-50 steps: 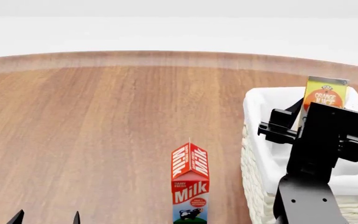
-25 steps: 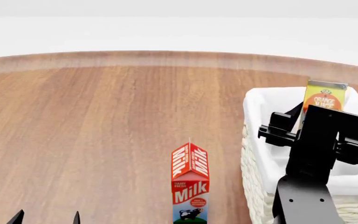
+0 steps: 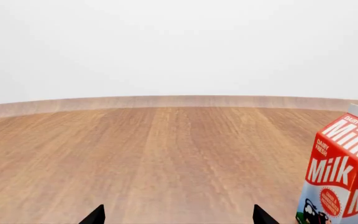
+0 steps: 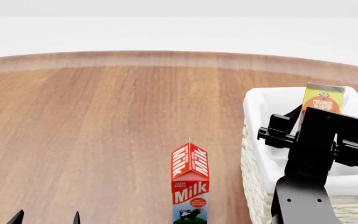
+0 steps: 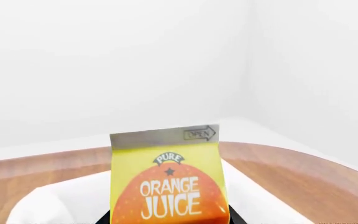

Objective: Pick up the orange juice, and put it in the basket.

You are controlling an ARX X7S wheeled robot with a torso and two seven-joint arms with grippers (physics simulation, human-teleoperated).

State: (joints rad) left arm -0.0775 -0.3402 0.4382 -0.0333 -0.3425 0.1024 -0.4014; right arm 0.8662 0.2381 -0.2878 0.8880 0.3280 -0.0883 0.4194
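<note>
The orange juice carton (image 4: 323,99) is yellow and orange, and only its top shows above my right gripper (image 4: 319,122) in the head view. The right gripper is shut on the carton and holds it upright over the inside of the white wicker basket (image 4: 257,154) at the table's right. In the right wrist view the carton (image 5: 168,179) fills the middle, with the basket's white lining (image 5: 54,200) below it. My left gripper (image 4: 46,217) is open and empty at the near left; its fingertips (image 3: 94,215) show in the left wrist view.
A red-and-white milk carton (image 4: 190,182) stands upright on the wooden table (image 4: 104,121), left of the basket. It also shows in the left wrist view (image 3: 344,172), to one side of the open left gripper.
The right gripper has lowered the orange juice carton further down into the basket. The left arm and the milk carton have not moved.
</note>
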